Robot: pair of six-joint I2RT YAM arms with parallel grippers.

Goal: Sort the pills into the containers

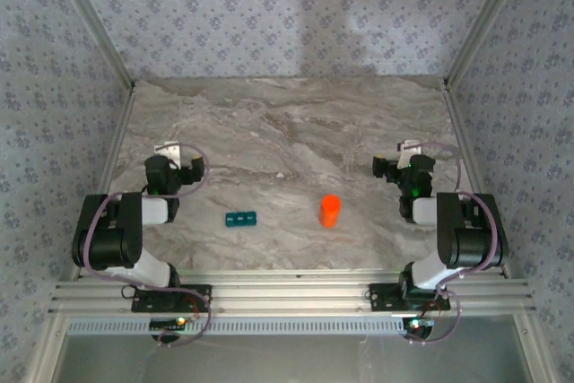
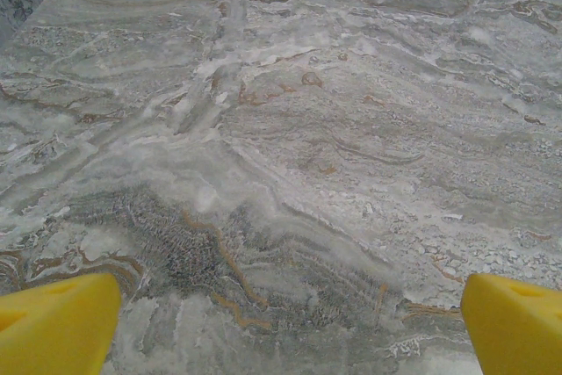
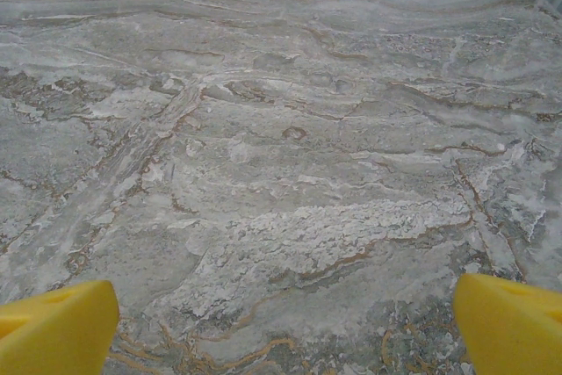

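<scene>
The left pincer [image 2: 290,327] has its 2 yellow fingers [image 2: 53,322] wide apart, 1 in each bottom corner of the left wrist view. Nothing is between them. That view shows the grey marble counter [image 2: 281,129] up close, with brown lines in it.

The top view shows more. A little teal pill box [image 1: 240,218] lies flat on the counter near the front edge. It is a short strip of 3 squares. It lies to the right of the left arm and closer to the front than the left pincer, not touching it. It is too small to tell if its lids are up or down. Right of the box, a bit apart, an orange bottle [image 1: 330,210] stands up straight.

The right pincer [image 3: 285,327] is also spread wide and holds nothing. The pill box is well apart from it, past the bottle.
</scene>
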